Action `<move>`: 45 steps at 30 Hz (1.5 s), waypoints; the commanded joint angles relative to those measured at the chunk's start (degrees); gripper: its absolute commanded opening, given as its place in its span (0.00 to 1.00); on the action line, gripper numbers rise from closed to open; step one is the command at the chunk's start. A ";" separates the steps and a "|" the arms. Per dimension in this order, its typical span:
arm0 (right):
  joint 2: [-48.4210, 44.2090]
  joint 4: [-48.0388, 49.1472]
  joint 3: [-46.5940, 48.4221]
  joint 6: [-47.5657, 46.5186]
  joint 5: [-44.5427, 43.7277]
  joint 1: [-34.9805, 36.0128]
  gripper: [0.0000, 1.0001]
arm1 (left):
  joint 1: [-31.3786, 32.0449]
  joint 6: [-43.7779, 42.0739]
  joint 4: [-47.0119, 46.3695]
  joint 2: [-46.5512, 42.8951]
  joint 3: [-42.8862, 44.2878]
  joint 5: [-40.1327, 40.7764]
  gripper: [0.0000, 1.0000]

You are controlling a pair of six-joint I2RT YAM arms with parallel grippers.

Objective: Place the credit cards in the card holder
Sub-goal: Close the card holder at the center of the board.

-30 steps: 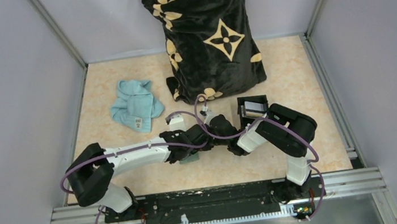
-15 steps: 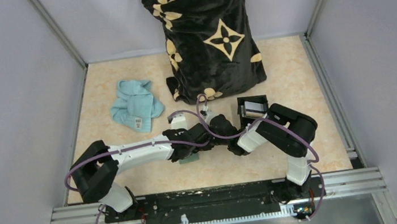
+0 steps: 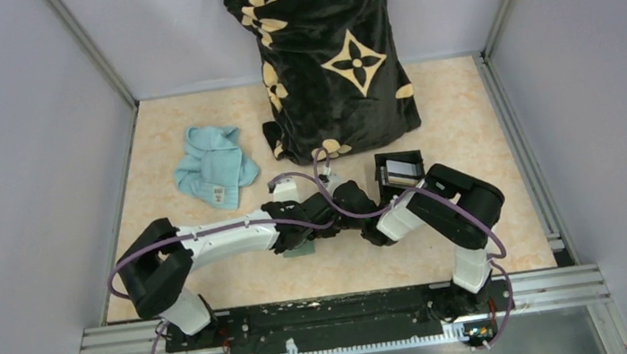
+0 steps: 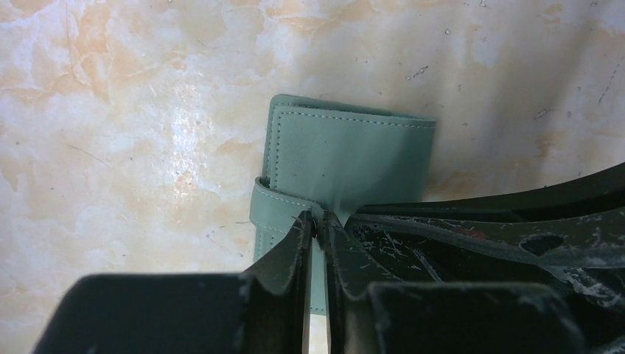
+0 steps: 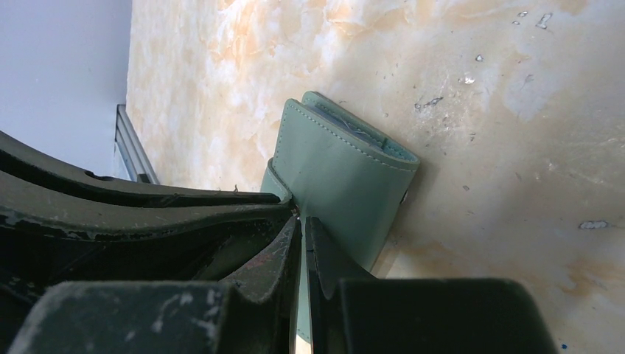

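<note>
Position of the soft sage-green folding card holder (image 4: 346, 155): folded, lying on the marbled beige tabletop (image 4: 110, 110), directly ahead of both end effectors and in contact with both. On the left gripper (image 4: 318, 221) the black fingers were pressed almost together, pinching a thin green part of the holder at its strap, around the middle. Green showed in the slit between them. The right gripper (image 5: 301, 218) was drawn in equally tight and nipped the end of the same strap, again with green in the slit. The two grippers sat just beside each other. Overhead, the wrists met over the middle of the table and hid most of the holder; only one corner showed below the left wrist.

Counts:
- card holder: one
- grippers: two, both on the holder
- square black open box (image 3: 381, 169): one, just beyond the right wrist and apart from the holder
- pale silvery credit card (image 3: 400, 169): one face seen in the box; how many lay stacked there could not be told
- crumpled light blue cloth (image 3: 214, 167): one, far left
- black plush blanket with tan flower print (image 3: 330, 48): one, standing at the rear
</note>
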State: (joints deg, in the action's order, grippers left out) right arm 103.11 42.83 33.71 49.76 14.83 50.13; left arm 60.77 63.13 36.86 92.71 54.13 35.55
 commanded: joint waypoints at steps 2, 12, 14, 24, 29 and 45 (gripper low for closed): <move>-1.43 -1.55 -1.28 -1.59 0.59 0.43 0.08 | 0.68 1.51 -1.78 2.02 2.07 0.13 0.14; -1.44 -1.36 -1.53 -1.51 0.61 0.42 0.08 | 0.75 2.06 -1.50 2.86 2.80 1.14 0.14; -1.60 -1.51 -1.46 -1.51 0.57 0.36 0.08 | 0.72 2.08 -1.44 3.15 3.02 1.19 0.14; -3.57 -3.18 -1.89 -2.42 -0.68 0.45 0.16 | 0.75 2.43 -1.39 4.58 3.35 0.92 0.16; -4.85 -4.63 -1.98 -3.14 -1.52 0.41 0.25 | 0.74 2.54 -1.45 5.09 3.44 0.65 0.16; -12.51 -9.60 -3.38 -4.75 -4.68 0.33 0.38 | 0.74 2.52 -1.52 5.29 3.31 0.57 0.16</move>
State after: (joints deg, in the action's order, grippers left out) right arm 93.56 34.04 30.44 46.68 11.64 50.15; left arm 61.06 63.31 38.00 95.92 56.86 37.69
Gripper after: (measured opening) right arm 0.369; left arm 0.159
